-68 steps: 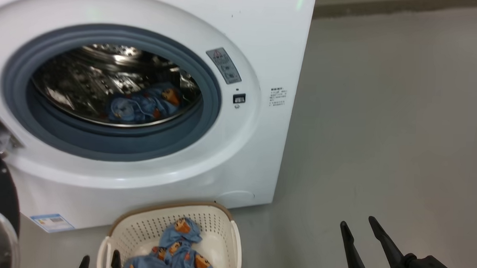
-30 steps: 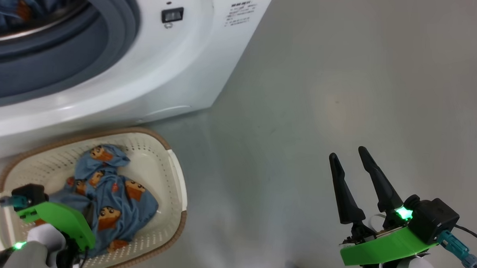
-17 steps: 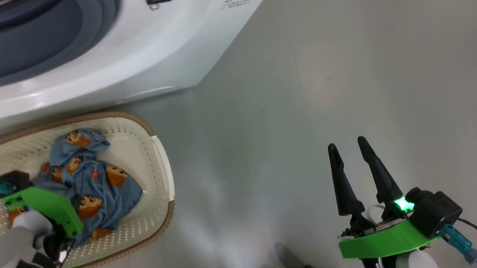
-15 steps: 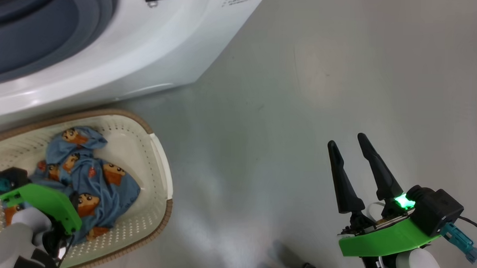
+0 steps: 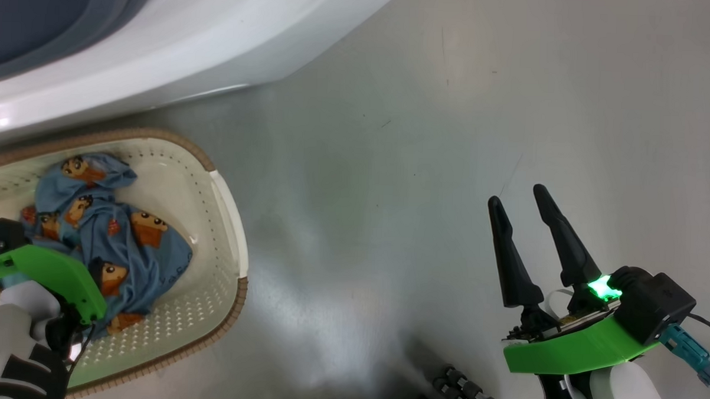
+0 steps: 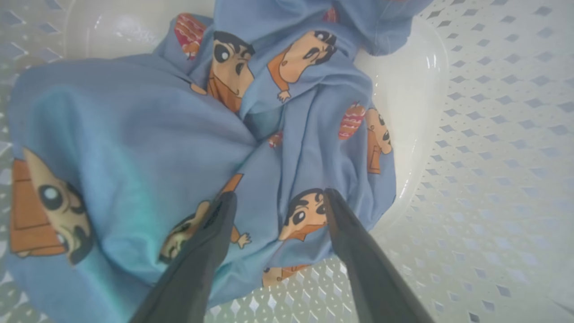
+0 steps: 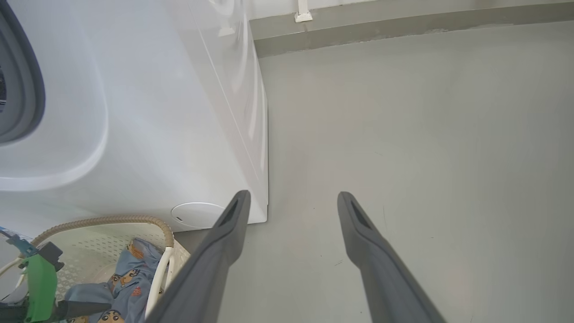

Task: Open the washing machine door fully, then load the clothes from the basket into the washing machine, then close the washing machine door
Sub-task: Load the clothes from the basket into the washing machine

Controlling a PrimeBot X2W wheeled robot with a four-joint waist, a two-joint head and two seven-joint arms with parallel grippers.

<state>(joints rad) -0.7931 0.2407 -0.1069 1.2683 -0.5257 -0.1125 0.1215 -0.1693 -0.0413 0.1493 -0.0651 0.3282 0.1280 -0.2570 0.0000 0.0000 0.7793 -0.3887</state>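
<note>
- We see the washing machine along the top left of the head view. Its white front curves down to the grey floor, and a slice of its grey gasket shows at the corner.
- The basket stands on the floor just in front of the machine, near its lower front corner. The brown rim runs close to the white panel; we cannot tell whether the two touch.
- The clothes lie bunched inside the basket, blue with orange-brown cartoon figures. Bare perforated bottom shows on the side toward the open floor.
- In the right wrist view a round cap sits low on the machine's front, just above the basket rim, and a grey skirting strip runs along the far wall.
- A dark wheel with rollers shows at the bottom edge of the head view, beside the right arm.
- The left arm reaches down into the basket, and its green wrist bracket covers part of the clothes from the head camera.
- The left claw points down at the heap with its fingers apart and a fold of printed fabric between the tips. We cannot tell whether the tips press into the cloth.
- The right claw hangs over bare floor, well apart from the basket, with its fingers spread and nothing between them. They point toward the machine's corner.
</note>
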